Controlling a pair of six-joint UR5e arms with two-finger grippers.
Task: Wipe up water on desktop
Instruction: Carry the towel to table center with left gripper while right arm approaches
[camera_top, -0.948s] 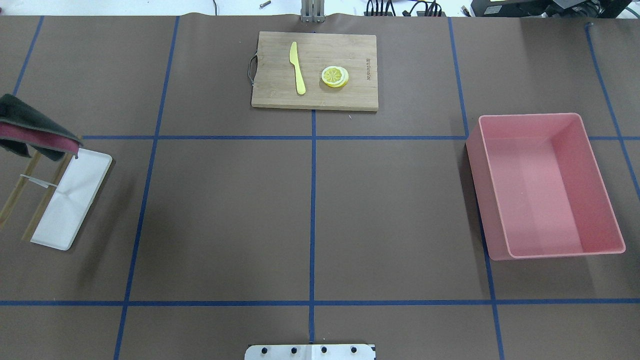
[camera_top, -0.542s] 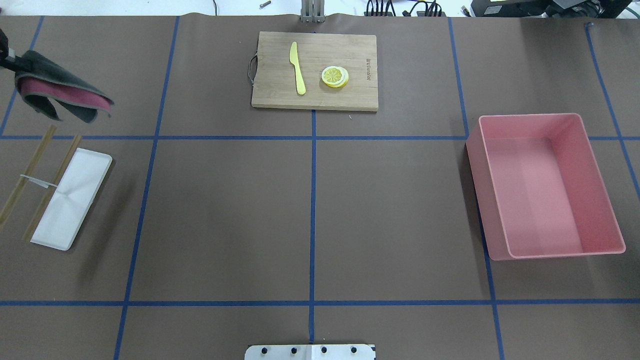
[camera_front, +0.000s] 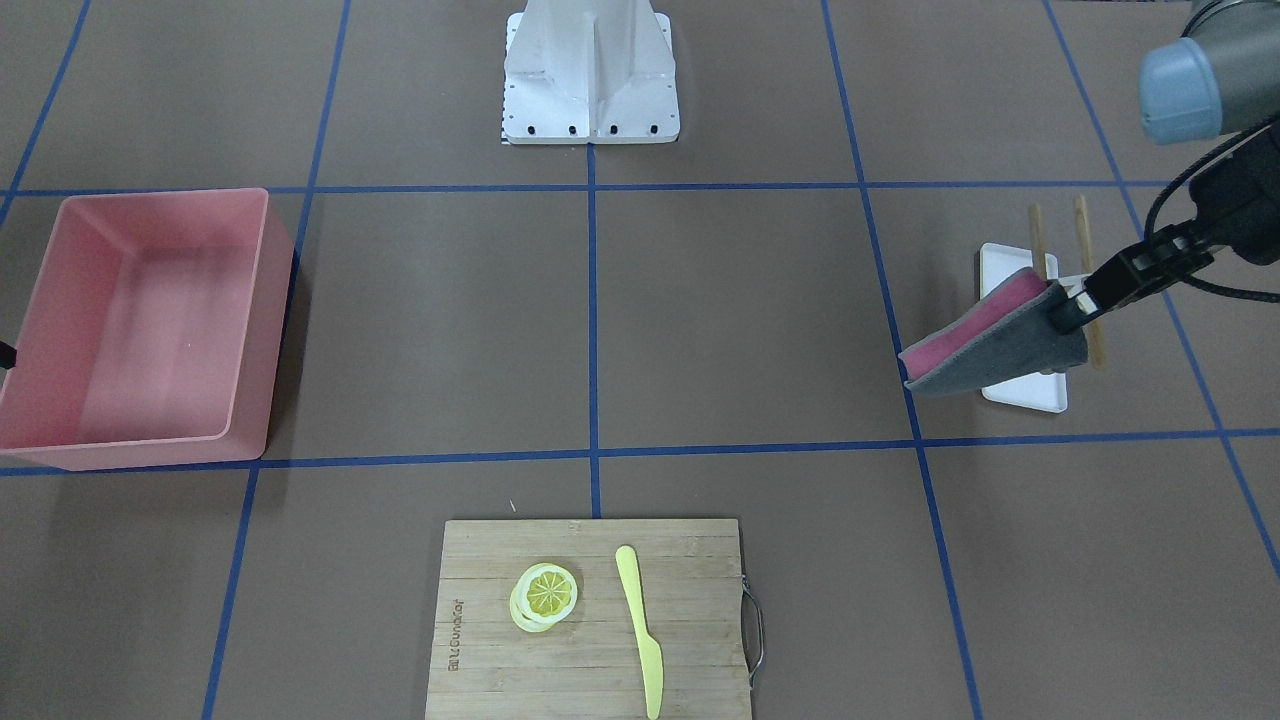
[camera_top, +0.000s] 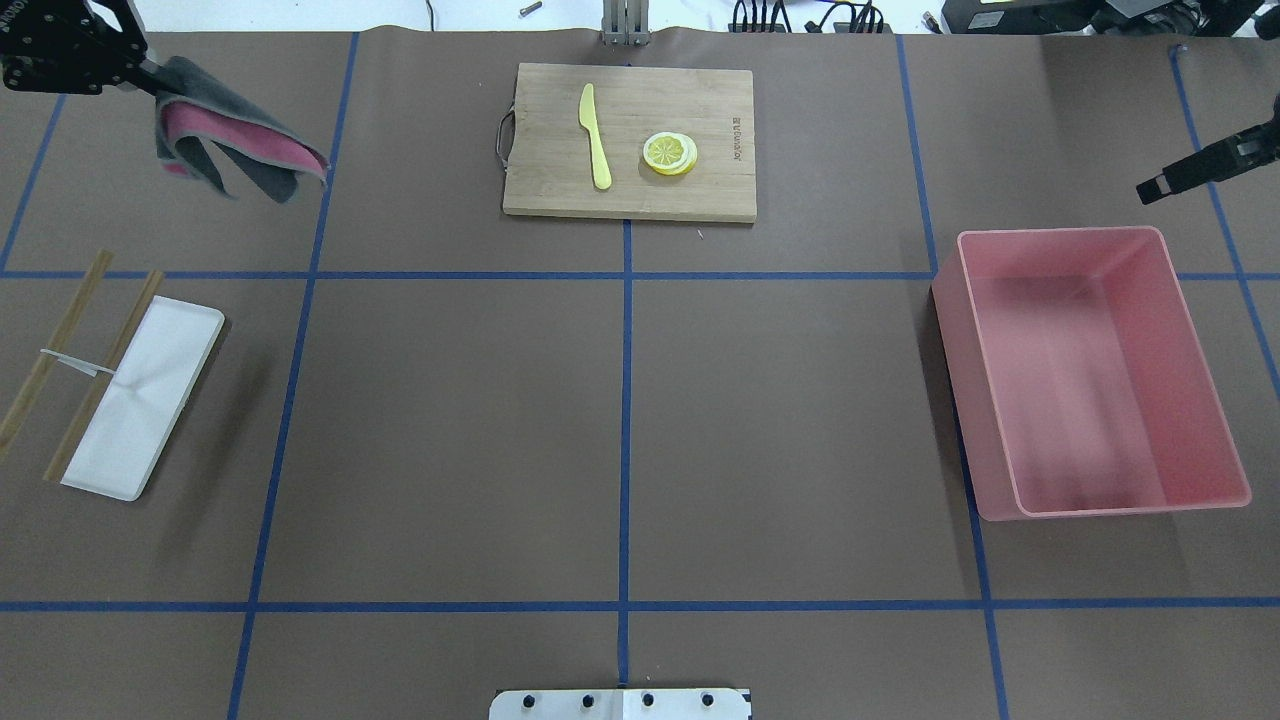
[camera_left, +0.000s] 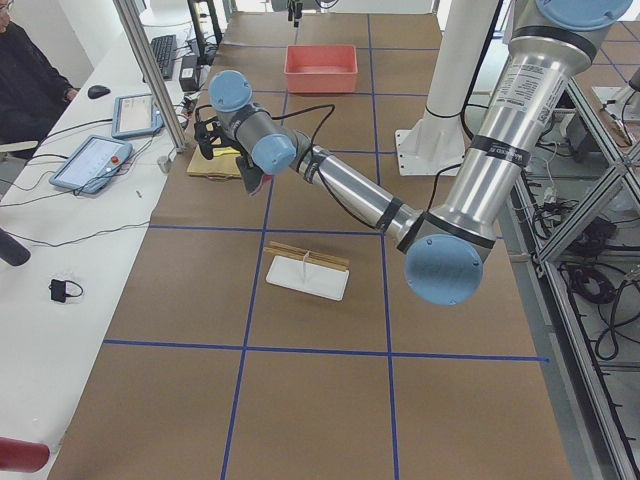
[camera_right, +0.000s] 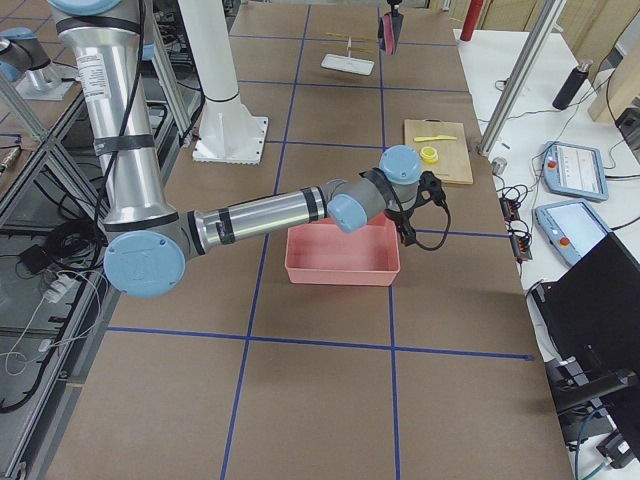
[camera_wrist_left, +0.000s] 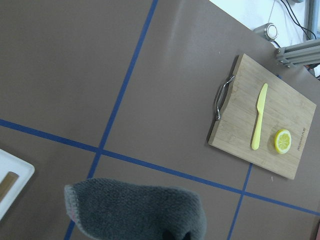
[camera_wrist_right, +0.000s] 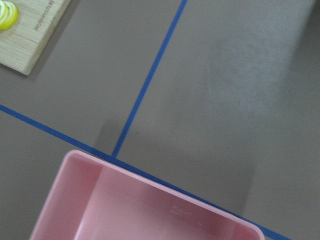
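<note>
1. The left jaws are clamped on one edge of a folded grey cloth with a pink inner face; the cloth hangs in the air, clear of the matte brown desk crossed by blue tape lines, over its far-left part
2. The right jaws are poised above the desk just beyond the far wall of the pink plastic bin; only a dark tip shows overhead, so I cannot tell whether they are open or closed
3. No puddle, sheen or damp patch can be made out on the desk in any view; the chief risk, as I judge it, is lowering the cloth onto the wrong patch and missing the water
4. The cloth is pinched at one edge and doubled over; it may land bunched instead of flat and smear rather than soak; dragging it across the matte surface could also tug it out of the grip
5. The bamboo cutting board lies to the right of the cloth, carrying a yellow plastic knife and a lemon slice; a wide sweep that way could knock them off
6. The white rectangular tray and two thin wooden sticks lie nearer the robot; a low pass there could snag them
</note>
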